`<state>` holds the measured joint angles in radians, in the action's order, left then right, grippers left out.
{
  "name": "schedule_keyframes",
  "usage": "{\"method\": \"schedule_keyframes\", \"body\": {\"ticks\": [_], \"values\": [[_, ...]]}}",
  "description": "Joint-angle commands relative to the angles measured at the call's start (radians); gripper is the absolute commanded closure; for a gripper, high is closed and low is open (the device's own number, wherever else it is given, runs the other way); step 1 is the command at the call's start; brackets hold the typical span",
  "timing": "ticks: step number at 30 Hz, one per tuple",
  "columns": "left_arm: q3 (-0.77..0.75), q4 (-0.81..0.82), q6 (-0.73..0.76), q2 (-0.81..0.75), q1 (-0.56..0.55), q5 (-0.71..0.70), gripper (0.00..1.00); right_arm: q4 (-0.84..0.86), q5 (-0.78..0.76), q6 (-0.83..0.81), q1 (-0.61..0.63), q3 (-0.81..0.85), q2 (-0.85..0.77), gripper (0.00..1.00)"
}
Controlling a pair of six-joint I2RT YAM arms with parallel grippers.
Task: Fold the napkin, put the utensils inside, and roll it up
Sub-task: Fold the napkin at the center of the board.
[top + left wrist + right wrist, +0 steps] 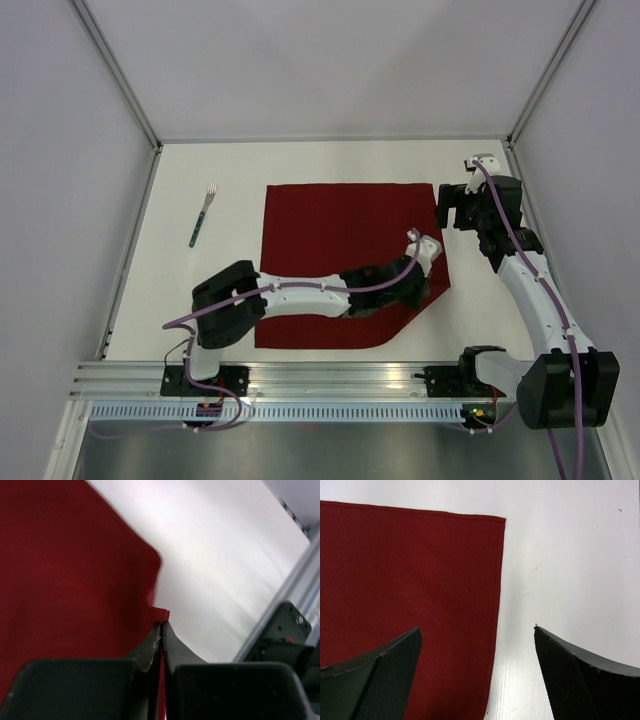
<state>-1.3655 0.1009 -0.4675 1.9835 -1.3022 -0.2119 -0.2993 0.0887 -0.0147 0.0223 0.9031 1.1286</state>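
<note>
One napkin [340, 250] corner is pinched by left gripper [161, 627]; right gripper [476, 628] is held spread over the right edge; fork [201, 215] is seen apart on white table [200, 290].

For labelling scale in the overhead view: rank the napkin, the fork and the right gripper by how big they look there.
Largest: napkin, by far.
Next: right gripper, bulkier, though perhaps nearer the camera.
Smallest: fork, slim.

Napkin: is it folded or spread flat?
Spread. The napkin lies mostly flat and unfolded; only its near right corner is pinched in the shut left gripper.
</note>
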Motion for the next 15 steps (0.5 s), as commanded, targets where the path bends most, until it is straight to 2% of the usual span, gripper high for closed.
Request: {"method": "schedule_keyframes", "body": {"ticks": [1, 8, 15], "values": [[0.066, 0.000, -0.137, -0.119, 0.121, 0.065, 0.98, 0.003, -0.014, 0.009, -0.001, 0.011, -0.007, 0.02], [0.173, -0.038, -0.232, -0.199, 0.363, 0.189, 0.98, 0.009, -0.012, 0.012, -0.001, 0.008, -0.020, 0.02], [0.163, -0.079, -0.232, -0.212, 0.593, 0.298, 0.98, 0.009, -0.009, 0.010, 0.001, 0.007, -0.021, 0.02]]}}
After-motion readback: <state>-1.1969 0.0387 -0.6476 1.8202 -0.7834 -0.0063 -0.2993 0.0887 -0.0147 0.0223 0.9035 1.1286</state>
